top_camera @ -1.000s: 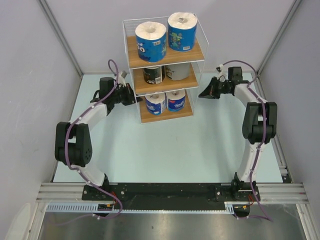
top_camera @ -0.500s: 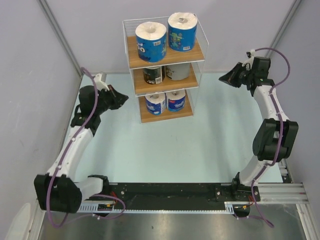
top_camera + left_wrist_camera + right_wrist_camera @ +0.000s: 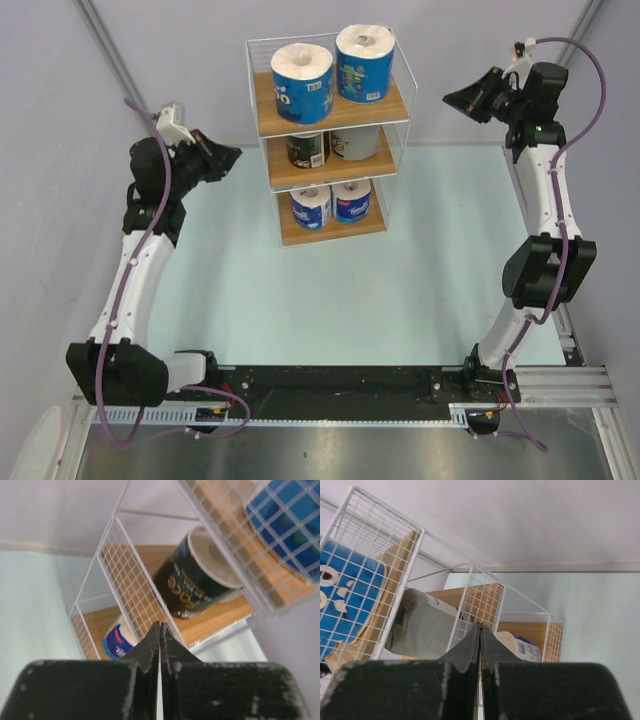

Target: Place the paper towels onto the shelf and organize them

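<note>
Six paper towels (image 3: 301, 80) stand in pairs on the shelf (image 3: 335, 232), which sits toward the back of the pale desk (image 3: 400, 290). Two blue-wrapped rolls are on the top board with their hollow cores facing up. A dark-wrapped roll (image 3: 306, 149) stands just beside a grey-wrapped roll (image 3: 354, 143) on the middle board, and two more blue-printed rolls stand side by side on the bottom board.

The left gripper (image 3: 235, 153) is raised off the desk to the left of the shelf, clear of the wire frame and pointing toward it. Its fingers are pressed together on nothing. The right gripper (image 3: 447, 99) is held up on the opposite side, near the top tier but apart from it. It is likewise pressed together and empty.
</note>
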